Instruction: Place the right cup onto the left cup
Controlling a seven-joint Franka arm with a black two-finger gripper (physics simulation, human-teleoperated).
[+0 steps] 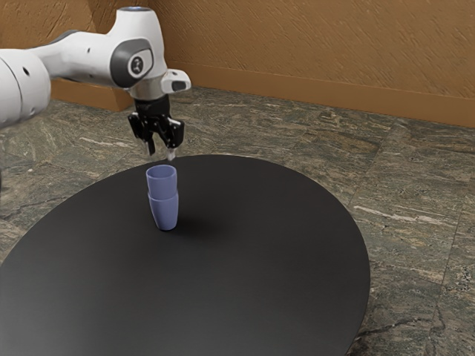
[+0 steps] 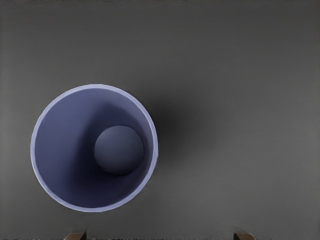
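Note:
Two blue-violet cups stand stacked upright in the exterior view, the upper cup (image 1: 162, 185) seated in the lower cup (image 1: 165, 214). Just above the upper rim hangs my gripper (image 1: 160, 154), open, its fingertips apart and no cup between them. Looking down in the wrist view, I see into the round mouth of the upper cup (image 2: 57, 145), down to its dark bottom. The tips of my gripper (image 2: 160, 236) show wide apart, off to one side of that cup. The lower cup's inside is hidden by the upper one.
The stack stands on a round black table (image 1: 260, 259), toward its far edge. Stone floor (image 1: 415, 193) surrounds the table, and a brown wall (image 1: 312, 52) rises behind.

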